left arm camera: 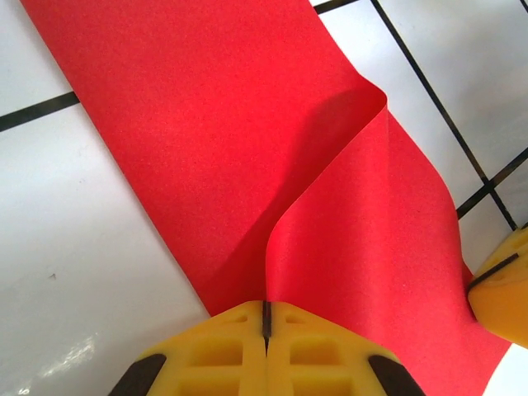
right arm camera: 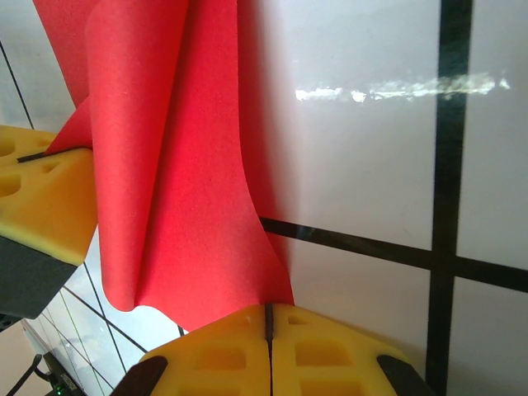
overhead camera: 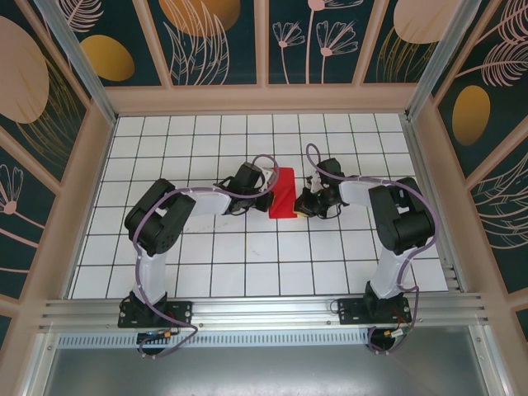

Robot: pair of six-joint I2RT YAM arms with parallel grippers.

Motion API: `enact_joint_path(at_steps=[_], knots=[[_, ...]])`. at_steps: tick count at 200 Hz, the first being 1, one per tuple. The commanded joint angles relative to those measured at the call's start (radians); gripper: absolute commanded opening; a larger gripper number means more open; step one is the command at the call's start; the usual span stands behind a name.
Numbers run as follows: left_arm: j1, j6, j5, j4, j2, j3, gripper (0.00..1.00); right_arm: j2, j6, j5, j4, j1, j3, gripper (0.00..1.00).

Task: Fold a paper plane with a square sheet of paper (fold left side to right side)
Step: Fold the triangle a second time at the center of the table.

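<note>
"Reaching inward from both sides, are they?"

"Yes. The left arm [overhead camera: 186, 206] bends at its elbow and stretches rightward low over the table [overhead camera: 206, 256]. The right arm [overhead camera: 392, 214] doubles back toward the left. They meet at the square sheet of paper [overhead camera: 283, 194], near the table's middle."

"And the grip?"

"The left gripper [left arm camera: 266, 320] has its jaws pressed together on a lifted edge of the sheet, which curls up off the table. The right gripper [right arm camera: 269, 320] is pinched on the red sheet too, with a layer arching beside it."
</note>
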Motion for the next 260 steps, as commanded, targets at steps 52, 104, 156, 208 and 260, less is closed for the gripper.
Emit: enact_joint_path(at_steps=[52,104,156,208,260], knots=[[0.007,0.023,0.011,0.004,0.044,0.010,0.05,-0.020,-0.008,0.045,-0.020,0.012,-0.003,0.16],[0.007,0.025,0.024,0.003,0.054,0.009,0.05,-0.091,0.029,0.010,0.005,0.003,0.077,0.21],[0.006,0.025,0.016,0.001,0.046,0.005,0.05,0.024,0.097,0.003,0.099,0.046,0.171,0.14],[0.007,0.021,0.003,0.002,0.037,0.004,0.04,0.104,0.093,0.009,0.093,0.063,0.218,0.14],[0.007,0.015,-0.013,0.000,0.031,0.007,0.04,0.129,0.069,0.056,0.060,0.062,0.207,0.14]])
